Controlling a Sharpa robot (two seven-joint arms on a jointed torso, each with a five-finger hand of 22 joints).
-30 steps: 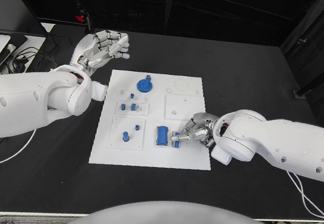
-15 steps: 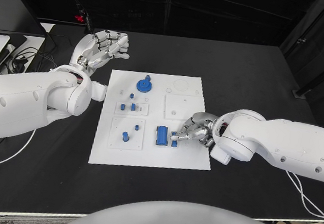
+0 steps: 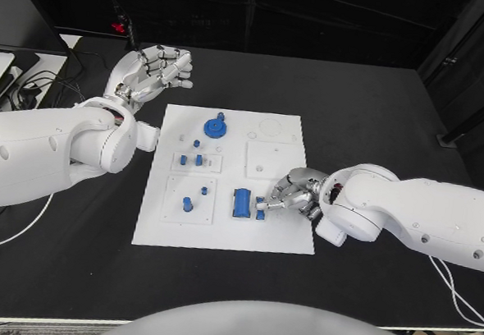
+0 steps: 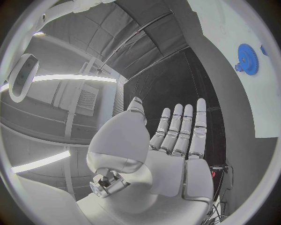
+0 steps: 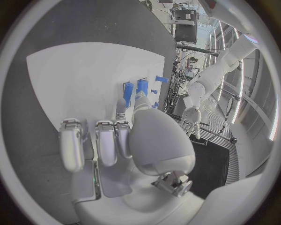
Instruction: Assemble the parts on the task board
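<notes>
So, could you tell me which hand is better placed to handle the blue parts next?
The right hand: it is over the task board at the small blue part. The left hand is held off the board, open.

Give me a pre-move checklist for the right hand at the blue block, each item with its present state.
1. Right hand over the task board: ok.
2. Fingertips at the small blue part beside the blue block: ok.
3. Firm hold on that part: cannot tell.
4. Left hand off the board, holding nothing: ok.
5. Blue gear away from the right hand: ok.
</notes>
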